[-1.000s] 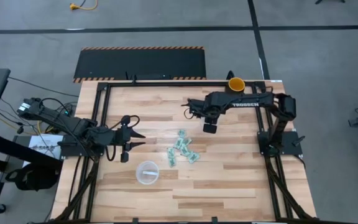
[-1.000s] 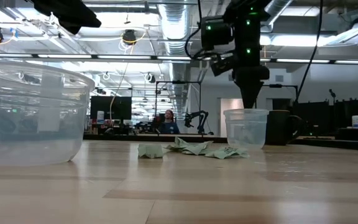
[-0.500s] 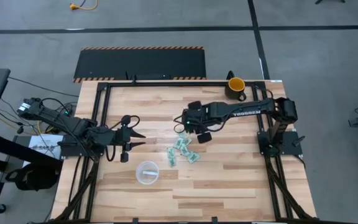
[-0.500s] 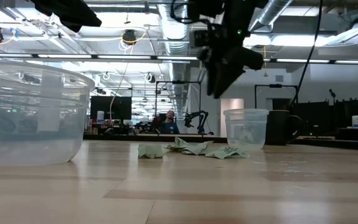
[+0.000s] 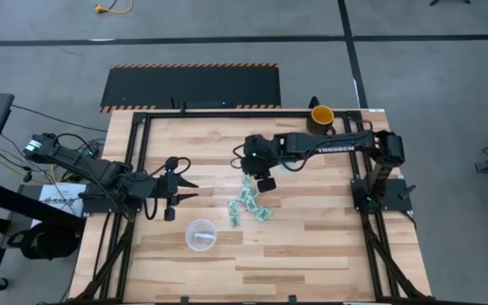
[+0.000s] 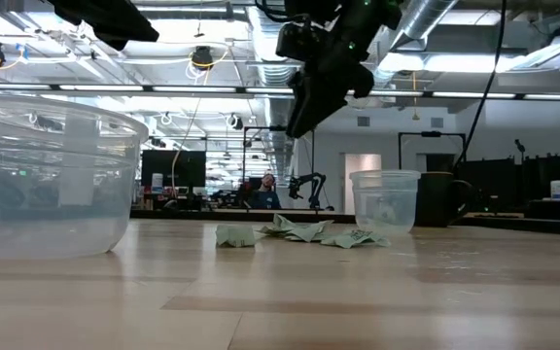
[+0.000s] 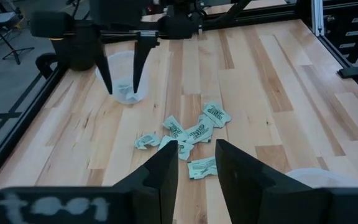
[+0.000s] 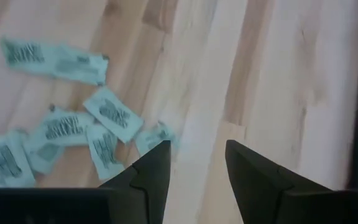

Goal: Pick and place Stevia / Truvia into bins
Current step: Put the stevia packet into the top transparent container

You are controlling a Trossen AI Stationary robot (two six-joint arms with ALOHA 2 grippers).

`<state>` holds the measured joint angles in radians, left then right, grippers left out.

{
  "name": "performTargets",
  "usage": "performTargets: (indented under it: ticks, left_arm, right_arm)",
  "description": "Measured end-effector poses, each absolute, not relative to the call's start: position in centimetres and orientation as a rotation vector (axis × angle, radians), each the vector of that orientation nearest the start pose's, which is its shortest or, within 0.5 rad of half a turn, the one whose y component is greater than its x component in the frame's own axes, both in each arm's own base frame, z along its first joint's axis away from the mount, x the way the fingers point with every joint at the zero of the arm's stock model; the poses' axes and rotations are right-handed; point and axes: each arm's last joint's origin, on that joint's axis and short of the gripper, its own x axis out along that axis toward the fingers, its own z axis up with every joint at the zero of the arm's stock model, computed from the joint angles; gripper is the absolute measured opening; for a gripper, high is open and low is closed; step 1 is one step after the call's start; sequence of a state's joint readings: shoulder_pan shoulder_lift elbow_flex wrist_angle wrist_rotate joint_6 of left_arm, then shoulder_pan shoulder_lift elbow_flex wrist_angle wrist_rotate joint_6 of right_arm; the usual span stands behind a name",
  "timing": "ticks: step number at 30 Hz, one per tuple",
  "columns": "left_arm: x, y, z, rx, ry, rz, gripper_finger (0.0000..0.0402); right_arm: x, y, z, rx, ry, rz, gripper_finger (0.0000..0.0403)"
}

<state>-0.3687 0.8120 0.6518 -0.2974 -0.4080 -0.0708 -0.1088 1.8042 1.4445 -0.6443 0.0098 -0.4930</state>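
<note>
Green sachets lie flat, long axes seemingly scattered, beneath the right pincer, fingers parted, empty.

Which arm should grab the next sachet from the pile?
Right: its gripper hangs open right above the sachets. The left gripper waits off to the side.

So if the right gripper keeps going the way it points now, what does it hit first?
Probably bare table right beside the Stevia sachets; the right gripper, jaws open, aims just past the pile's edge, though depth is unclear.

lt green sachets, clear cups, yellow-lined mug
</note>
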Motion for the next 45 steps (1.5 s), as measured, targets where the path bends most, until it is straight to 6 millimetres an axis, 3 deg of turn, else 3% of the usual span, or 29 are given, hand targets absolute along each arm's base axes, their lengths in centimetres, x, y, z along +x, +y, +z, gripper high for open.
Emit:
performTargets:
  ticks: [5, 10, 19, 32, 38, 45]
  left_arm:
    - [16.7, -5.2, 27.4, 0.103, 0.422, 0.053, 0.0098]
    - [16.7, -5.2, 27.3, 0.103, 0.423, 0.054, 0.0098]
    - [16.7, -5.2, 27.3, 0.101, 0.426, 0.054, 0.0098]
    - [16.7, -5.2, 27.3, 0.101, 0.428, 0.054, 0.0098]
    - [16.7, -5.2, 27.3, 0.092, 0.424, 0.057, 0.0098]
    - [16.7, -5.2, 27.3, 0.092, 0.425, 0.058, 0.0098]
  right_arm:
    - [38.6, -5.4, 24.2, -0.307, 0.984, 0.135, 0.0146]
    - [39.3, -5.8, 21.5, -0.265, 1.058, 0.161, 0.015]
    - [40.6, -6.0, 17.2, -0.266, 1.141, 0.199, 0.0162]
    - [41.6, -6.1, 13.3, -0.286, 1.183, 0.251, 0.0166]
    - [41.4, -6.1, 13.2, -0.278, 1.2, 0.257, 0.0157]
    - [41.3, -6.2, 13.1, -0.273, 1.21, 0.259, 0.0102]
